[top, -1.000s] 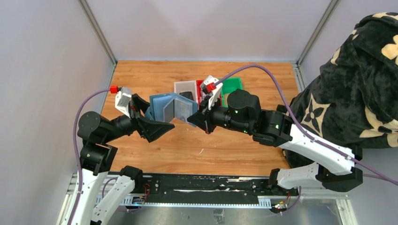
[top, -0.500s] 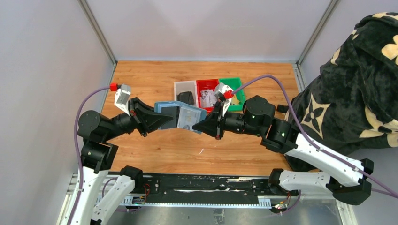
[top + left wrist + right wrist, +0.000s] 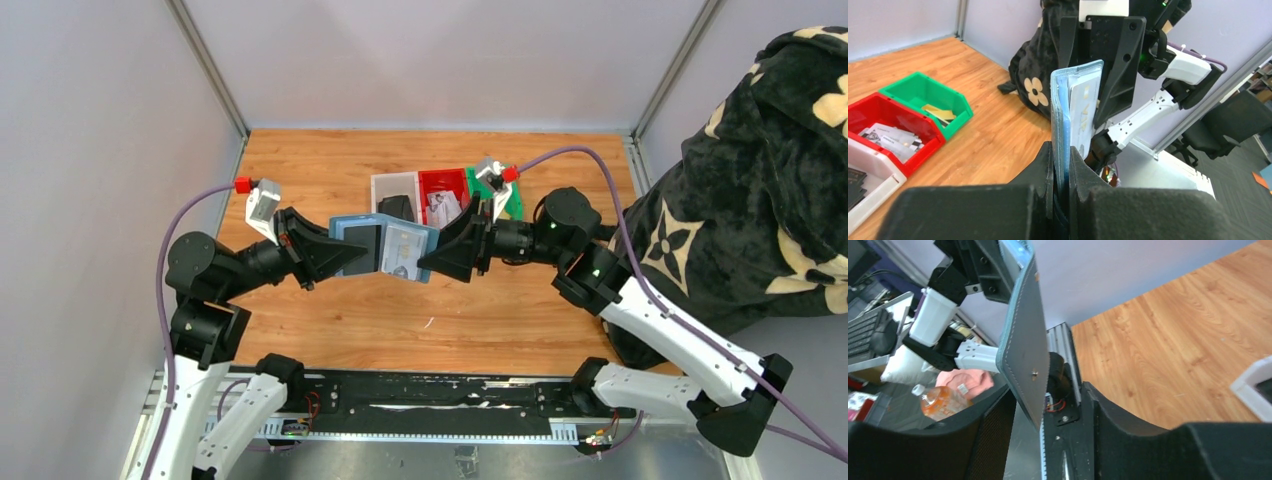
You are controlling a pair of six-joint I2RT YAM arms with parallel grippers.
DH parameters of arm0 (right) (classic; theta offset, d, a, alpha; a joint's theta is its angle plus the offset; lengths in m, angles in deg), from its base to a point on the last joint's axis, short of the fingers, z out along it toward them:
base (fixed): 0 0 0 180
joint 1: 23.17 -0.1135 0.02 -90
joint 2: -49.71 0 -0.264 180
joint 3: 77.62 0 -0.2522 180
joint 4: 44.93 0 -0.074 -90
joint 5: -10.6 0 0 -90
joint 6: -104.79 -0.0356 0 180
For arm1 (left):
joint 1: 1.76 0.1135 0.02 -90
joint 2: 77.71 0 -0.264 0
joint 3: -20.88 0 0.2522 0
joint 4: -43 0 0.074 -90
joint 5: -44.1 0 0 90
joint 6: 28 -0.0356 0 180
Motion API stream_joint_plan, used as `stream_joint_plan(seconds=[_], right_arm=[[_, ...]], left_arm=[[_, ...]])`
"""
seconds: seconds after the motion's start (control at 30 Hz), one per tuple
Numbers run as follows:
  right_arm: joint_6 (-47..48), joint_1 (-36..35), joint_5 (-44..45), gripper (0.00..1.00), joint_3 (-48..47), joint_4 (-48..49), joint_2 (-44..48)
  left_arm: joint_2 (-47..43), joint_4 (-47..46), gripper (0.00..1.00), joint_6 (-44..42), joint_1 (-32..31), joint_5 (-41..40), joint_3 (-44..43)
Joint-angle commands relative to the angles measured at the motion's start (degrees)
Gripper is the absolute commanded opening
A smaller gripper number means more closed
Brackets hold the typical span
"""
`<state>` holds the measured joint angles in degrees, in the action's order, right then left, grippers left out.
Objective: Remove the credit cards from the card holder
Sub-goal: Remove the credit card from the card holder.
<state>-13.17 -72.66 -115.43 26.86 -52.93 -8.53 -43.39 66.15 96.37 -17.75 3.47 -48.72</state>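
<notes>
The teal-blue card holder hangs open in the air between my two arms, above the wooden table. My left gripper is shut on its left half; in the left wrist view the fingers pinch the holder's edge. A pale credit card sits in the right half, also visible as a whitish card in its slot. My right gripper stands open around the right flap. In the right wrist view that flap passes between the spread jaws with gaps on both sides.
A white bin, a red bin with papers and a green bin stand in a row at the back of the table. A black patterned cloth lies beyond the right edge. Grey walls enclose the left and back.
My left gripper has closed on the holder's left half. The right gripper has let go, opened and drawn back to the right. The holder has swung flatter and more level.
</notes>
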Motion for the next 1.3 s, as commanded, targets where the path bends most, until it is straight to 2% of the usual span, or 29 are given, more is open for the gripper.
stream_joint_plan(seconds=[0.0,0.2,0.43,0.67,0.87,1.17,1.27], right_arm=[[-0.6,4.5,0.1,0.58,-2.8,-2.6,3.0],[-2.1,7.5,7.3,0.59,-5.1,-5.6,8.2],[-13.7,6.6,-2.7,0.59,-3.0,7.2,2.2],[-17.1,2.7,-5.0,0.6,-0.9,13.3,-6.2],[-18.4,2.2,-5.9,0.59,0.8,15.8,-9.5],[-20.4,0.6,-6.2,0.57,1.6,19.4,-13.4],[-20.8,0.1,-6.3,0.56,1.3,20.4,-14.3]], left_arm=[[1.0,1.7,0.0,-1.4,-0.3,-0.2,-1.7],[4.2,6.0,0.0,0.9,-0.3,-1.4,-2.2],[5.7,8.7,0.0,0.4,-0.2,-4.8,-0.9],[6.2,10.1,0.0,-0.3,-0.3,-5.0,-1.1],[6.0,8.1,0.0,2.1,-0.3,-1.4,-1.0],[5.4,-1.8,0.0,10.7,-0.3,4.9,0.9],[5.2,-2.6,0.0,11.9,-0.3,5.5,0.9]])
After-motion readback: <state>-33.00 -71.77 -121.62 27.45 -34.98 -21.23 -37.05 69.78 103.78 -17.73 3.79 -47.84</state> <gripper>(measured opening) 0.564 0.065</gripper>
